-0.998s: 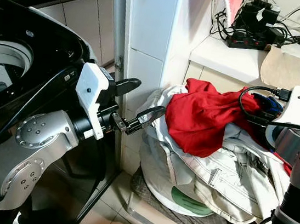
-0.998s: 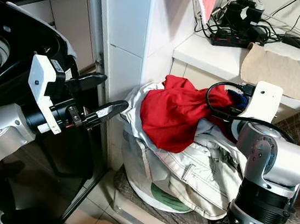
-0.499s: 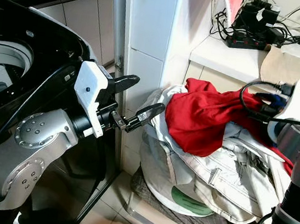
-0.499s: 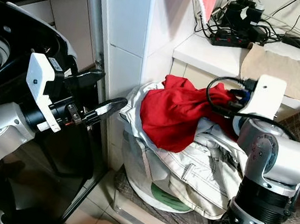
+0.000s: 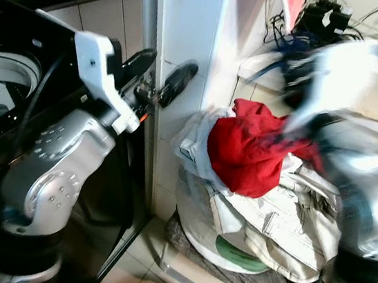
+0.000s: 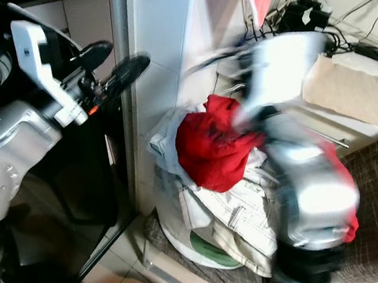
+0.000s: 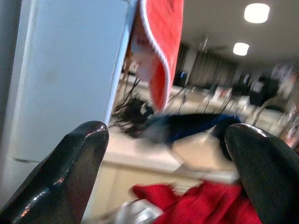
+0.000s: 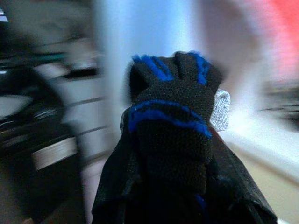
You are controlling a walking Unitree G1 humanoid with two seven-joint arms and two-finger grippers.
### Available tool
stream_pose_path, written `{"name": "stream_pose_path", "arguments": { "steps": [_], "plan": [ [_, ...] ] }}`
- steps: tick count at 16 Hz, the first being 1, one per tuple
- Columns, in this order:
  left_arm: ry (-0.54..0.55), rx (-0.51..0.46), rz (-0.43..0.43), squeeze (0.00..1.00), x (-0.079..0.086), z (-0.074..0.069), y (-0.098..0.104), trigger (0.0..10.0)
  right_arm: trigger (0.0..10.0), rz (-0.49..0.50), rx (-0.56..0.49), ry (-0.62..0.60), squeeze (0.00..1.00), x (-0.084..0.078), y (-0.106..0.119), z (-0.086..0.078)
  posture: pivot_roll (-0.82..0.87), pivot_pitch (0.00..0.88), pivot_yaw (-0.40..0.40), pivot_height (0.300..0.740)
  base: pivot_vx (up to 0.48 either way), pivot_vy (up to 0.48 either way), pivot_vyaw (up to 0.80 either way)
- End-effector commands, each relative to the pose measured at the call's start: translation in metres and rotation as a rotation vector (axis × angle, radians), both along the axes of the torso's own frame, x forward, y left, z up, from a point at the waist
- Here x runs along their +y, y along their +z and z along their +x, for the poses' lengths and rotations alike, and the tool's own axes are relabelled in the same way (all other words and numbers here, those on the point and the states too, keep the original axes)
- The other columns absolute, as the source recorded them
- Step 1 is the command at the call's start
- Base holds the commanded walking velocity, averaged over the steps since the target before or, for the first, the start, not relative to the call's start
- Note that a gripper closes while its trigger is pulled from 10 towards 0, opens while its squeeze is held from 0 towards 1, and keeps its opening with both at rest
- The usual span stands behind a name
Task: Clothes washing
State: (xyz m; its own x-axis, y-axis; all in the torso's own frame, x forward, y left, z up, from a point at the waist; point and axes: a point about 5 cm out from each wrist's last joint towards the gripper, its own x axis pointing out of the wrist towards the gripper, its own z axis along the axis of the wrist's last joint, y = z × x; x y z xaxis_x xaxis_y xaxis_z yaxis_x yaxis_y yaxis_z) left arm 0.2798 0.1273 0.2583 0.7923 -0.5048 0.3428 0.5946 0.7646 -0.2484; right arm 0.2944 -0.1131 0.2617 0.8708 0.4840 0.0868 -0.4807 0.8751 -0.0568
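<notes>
The right gripper (image 8: 173,154) is clamped on a black and blue knitted garment (image 8: 170,116), held just in front of its wrist camera; in the eye views that arm is a blur swinging up over the laundry pile (image 5: 283,217). The left gripper (image 5: 161,78) is raised beside the white tiled pillar (image 5: 188,44), fingers spread and empty. The red garment (image 5: 250,153) lies on top of the pale clothes heaped on the chair, with the washing machine (image 5: 1,89) well to the robot's left.

To do this well, I would keep the grip firm and carry the item high enough to pass the pillar before lowering it into the drum.

Half a second ago the right arm was low by the pile and sharp; the left gripper sat lower, pointing at the clothes
</notes>
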Motion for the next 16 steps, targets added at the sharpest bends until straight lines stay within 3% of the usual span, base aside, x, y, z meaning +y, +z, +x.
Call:
{"name": "stream_pose_path", "arguments": {
  "steps": [1, 2, 4, 8, 10, 12, 13, 14, 15, 16],
  "plan": [
    [-0.053, 0.024, -0.115, 1.00, -0.001, -0.001, 0.007, 10.0, 0.0, 0.023, -0.054, 0.100, 0.00, 0.007, 0.004, -0.007, 0.00, 0.000, -0.009, 0.740, 0.000, 0.000, 0.00],
    [-0.123, 0.045, -0.227, 1.00, -0.007, -0.004, 0.012, 10.0, 0.0, 0.033, -0.076, 0.202, 0.00, 0.018, -0.001, -0.014, 0.00, 0.000, -0.009, 0.740, 0.000, 0.000, 0.00],
    [-0.184, 0.126, -0.335, 1.00, -0.010, -0.005, 0.008, 10.0, 0.0, 0.027, -0.125, 0.300, 0.00, 0.029, -0.006, -0.021, 0.00, 0.000, -0.011, 0.740, 0.000, 0.000, 0.00],
    [-0.148, 0.277, -0.346, 1.00, -0.006, -0.003, -0.008, 10.0, 0.0, 0.047, -0.229, 0.375, 0.00, 0.034, -0.004, -0.028, 0.01, 0.000, -0.016, 0.740, 0.000, 0.000, 0.00],
    [-0.142, 0.292, -0.370, 1.00, -0.005, -0.003, -0.009, 10.0, 0.0, 0.052, -0.237, 0.394, 0.00, 0.034, -0.005, -0.030, 0.01, 0.000, -0.017, 0.740, 0.000, 0.000, 0.00],
    [-0.161, 0.291, -0.446, 1.00, -0.004, -0.002, -0.003, 10.0, 0.0, 0.002, -0.215, 0.501, 0.00, 0.039, -0.019, -0.039, 0.00, 0.000, -0.014, 0.740, 0.000, 0.000, 0.00],
    [-0.190, 0.268, -0.493, 0.29, -0.002, -0.004, 0.003, 10.0, 0.0, -0.019, -0.192, 0.522, 0.00, 0.040, -0.026, -0.041, 0.00, 0.000, -0.013, 0.740, 0.000, 0.000, 0.00],
    [-0.205, 0.261, -0.511, 0.29, -0.002, -0.005, 0.005, 10.0, 0.0, -0.023, -0.189, 0.520, 0.00, 0.040, -0.027, -0.041, 0.00, 0.000, -0.013, 0.740, 0.000, 0.000, 0.00],
    [-0.233, 0.257, -0.540, 0.00, -0.001, -0.007, 0.008, 10.0, 0.0, -0.027, -0.188, 0.513, 0.00, 0.040, -0.030, -0.040, 0.01, 0.000, -0.012, 0.740, 0.000, 0.000, 0.00],
    [-0.274, 0.252, -0.536, 0.00, -0.003, -0.012, 0.010, 10.0, 0.0, -0.026, -0.192, 0.500, 0.00, 0.039, -0.030, -0.039, 0.01, 0.000, -0.010, 0.740, 0.000, 0.000, 0.00]
  ]
}}
